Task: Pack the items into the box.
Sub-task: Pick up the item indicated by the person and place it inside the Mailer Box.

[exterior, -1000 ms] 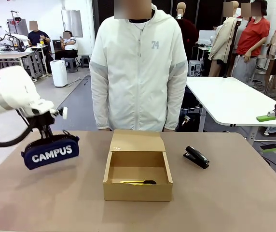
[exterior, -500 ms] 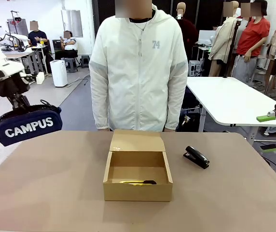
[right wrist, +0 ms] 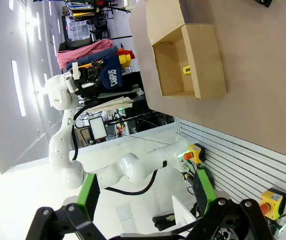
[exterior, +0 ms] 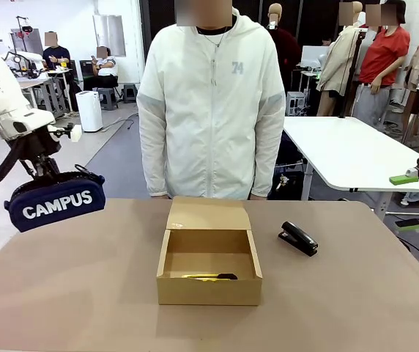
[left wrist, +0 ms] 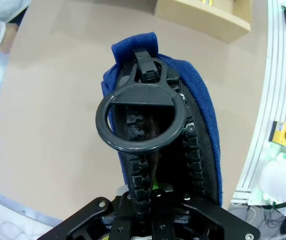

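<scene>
Pouch (exterior: 54,202) airborne at far left of front view, by the far-left corner of worktop (exterior: 85,293), well left of box (exterior: 209,290). Clamped by left jaws, shut tight on the zip seam up top; "CAMPUS" print facing cam, body slung below. Left wrist view: straight down the zip teeth, big ring puller (left wrist: 142,117) dead centre, blue fabric either side.

Soft cloth, prob. light, likely to sag & swing. Gripped around mid-seam, hanging roughly level, so balanced enough. Ring puller no good as a hold, too floppy by the look of it.

Box centre frame, lid flap back, knife (exterior: 211,276) lying along the near wall inside. Snug fit, at a guess: lower lengthways or snag the rim.

Stapler (exterior: 298,237) on worktop right of box: hard, compact, easy pinch across the body. Right jaws wide open, nothing in them, parked at far right edge.
</scene>
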Controlling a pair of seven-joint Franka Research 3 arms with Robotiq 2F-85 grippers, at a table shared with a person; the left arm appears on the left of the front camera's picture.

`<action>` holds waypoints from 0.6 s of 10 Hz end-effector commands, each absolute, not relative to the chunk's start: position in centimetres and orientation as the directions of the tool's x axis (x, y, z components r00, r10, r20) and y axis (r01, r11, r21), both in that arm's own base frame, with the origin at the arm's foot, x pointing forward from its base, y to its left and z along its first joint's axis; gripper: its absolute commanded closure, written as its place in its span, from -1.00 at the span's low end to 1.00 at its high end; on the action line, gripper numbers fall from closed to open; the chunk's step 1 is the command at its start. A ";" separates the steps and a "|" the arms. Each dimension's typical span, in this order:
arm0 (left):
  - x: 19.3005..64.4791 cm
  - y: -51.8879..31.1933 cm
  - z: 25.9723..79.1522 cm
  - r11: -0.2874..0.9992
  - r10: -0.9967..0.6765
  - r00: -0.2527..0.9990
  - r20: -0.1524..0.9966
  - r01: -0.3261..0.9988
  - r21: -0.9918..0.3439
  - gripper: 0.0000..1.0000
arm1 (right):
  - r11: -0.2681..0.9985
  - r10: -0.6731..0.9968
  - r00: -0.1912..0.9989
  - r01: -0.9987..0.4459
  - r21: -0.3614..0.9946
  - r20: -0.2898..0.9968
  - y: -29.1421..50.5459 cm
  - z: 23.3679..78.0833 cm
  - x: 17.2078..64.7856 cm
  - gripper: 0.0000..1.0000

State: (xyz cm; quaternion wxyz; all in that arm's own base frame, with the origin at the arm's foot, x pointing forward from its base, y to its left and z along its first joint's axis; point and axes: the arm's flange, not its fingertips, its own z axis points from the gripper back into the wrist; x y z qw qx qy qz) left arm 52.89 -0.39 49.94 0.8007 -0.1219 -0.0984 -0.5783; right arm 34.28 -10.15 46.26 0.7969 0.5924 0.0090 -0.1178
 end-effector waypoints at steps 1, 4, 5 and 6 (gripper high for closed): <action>51.8 -4.5 51.1 0.290 -0.904 0.282 0.321 0.957 -0.024 1.00 | 0.276 -0.169 0.975 0.184 0.943 -0.141 -10.4 46.5 34.2 -1.00; 50.0 -18.7 51.3 0.057 -0.967 0.051 0.249 0.998 0.015 1.00 | 0.276 -0.169 0.975 0.184 0.943 -0.141 -10.4 46.5 34.2 -1.00; 49.7 -22.6 50.9 -0.024 -0.966 -0.027 0.258 1.000 0.015 1.00 | 0.276 -0.169 0.975 0.184 0.943 -0.141 -10.4 46.5 34.2 -1.00; 48.8 -26.6 50.1 -0.142 -0.958 -0.140 0.249 0.990 0.010 1.00 | 0.276 -0.169 0.975 0.184 0.943 -0.141 -10.4 46.5 34.2 -1.00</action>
